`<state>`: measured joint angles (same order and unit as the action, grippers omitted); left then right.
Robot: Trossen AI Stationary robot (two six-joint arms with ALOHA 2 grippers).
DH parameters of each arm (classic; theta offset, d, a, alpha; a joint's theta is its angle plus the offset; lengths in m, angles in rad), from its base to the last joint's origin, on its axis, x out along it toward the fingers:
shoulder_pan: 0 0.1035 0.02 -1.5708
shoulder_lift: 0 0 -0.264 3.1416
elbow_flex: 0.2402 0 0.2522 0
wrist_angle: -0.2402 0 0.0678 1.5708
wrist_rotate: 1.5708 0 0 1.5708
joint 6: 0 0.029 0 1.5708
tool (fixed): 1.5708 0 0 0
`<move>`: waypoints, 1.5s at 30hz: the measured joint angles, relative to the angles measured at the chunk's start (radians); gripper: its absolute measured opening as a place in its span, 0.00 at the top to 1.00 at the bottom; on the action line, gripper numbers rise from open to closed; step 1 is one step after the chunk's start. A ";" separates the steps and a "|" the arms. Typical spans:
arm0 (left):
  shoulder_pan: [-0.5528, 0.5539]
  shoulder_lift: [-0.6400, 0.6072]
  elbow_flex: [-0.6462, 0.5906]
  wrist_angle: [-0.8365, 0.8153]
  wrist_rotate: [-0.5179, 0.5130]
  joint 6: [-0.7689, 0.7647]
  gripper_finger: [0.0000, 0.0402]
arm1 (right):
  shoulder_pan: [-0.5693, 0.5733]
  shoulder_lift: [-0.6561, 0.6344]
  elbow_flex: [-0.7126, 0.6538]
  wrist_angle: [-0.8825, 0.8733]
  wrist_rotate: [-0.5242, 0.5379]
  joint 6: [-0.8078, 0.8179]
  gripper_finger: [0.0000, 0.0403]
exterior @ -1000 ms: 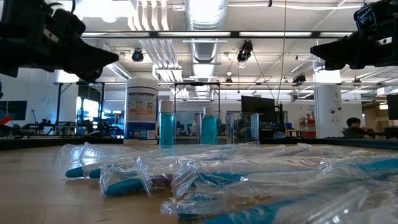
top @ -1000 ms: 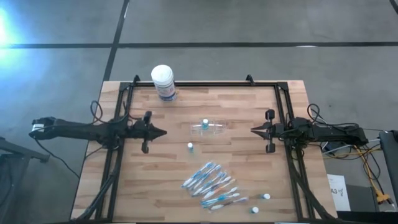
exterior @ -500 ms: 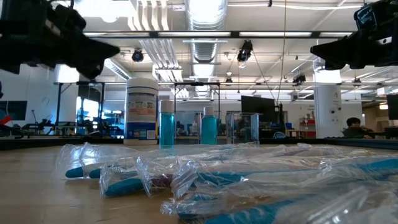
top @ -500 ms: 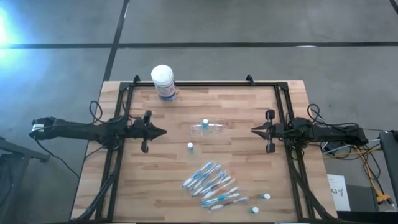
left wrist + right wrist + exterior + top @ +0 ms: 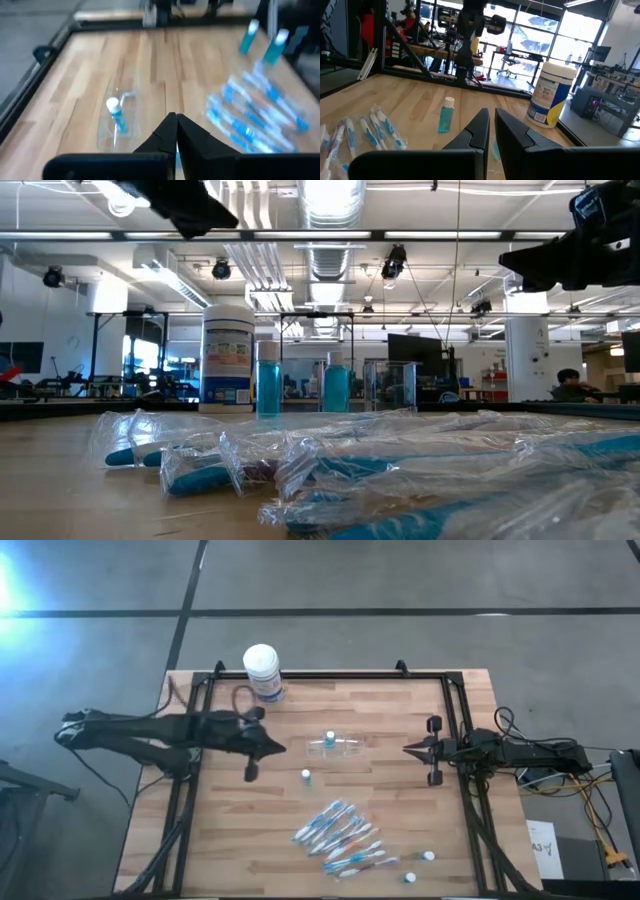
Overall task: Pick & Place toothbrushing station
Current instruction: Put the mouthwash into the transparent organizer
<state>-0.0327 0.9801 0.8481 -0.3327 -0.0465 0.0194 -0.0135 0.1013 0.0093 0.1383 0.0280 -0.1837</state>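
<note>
Left claw [image 5: 175, 131] nearly shut, empty

My bench [image 5: 380, 800] is pale wood in planks, smooth with a soft sheen, inside a matt black metal frame [image 5: 330, 676]. The toothbrushes [image 5: 340, 837] lie in crinkled, glossy clear plastic wrappers. The cup [image 5: 338, 744] is clear plastic. The tubes [image 5: 268, 378] look like translucent blue plastic with white caps. The canister [image 5: 228, 356] is smooth white plastic with a printed paper label. Both sets of fingers [image 5: 172, 134] look matt black plastic. The floor [image 5: 400, 580] is dull grey concrete.
</note>
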 joint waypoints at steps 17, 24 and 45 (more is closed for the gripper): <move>-0.042 0.551 0.641 -0.503 0.023 0.366 0.90 | 0.000 -0.001 0.000 0.000 0.000 0.022 0.93; -0.071 0.714 0.768 -0.621 0.043 0.571 0.93 | 0.000 -0.001 0.000 0.002 0.000 0.006 0.93; -0.068 0.816 0.768 -0.615 0.084 0.591 0.67 | 0.000 -0.001 0.000 0.001 0.000 0.000 0.93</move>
<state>-0.1005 1.7959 1.6161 -0.9478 0.0372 0.6105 -0.0139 0.1001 0.0091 0.1398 0.0284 -0.1833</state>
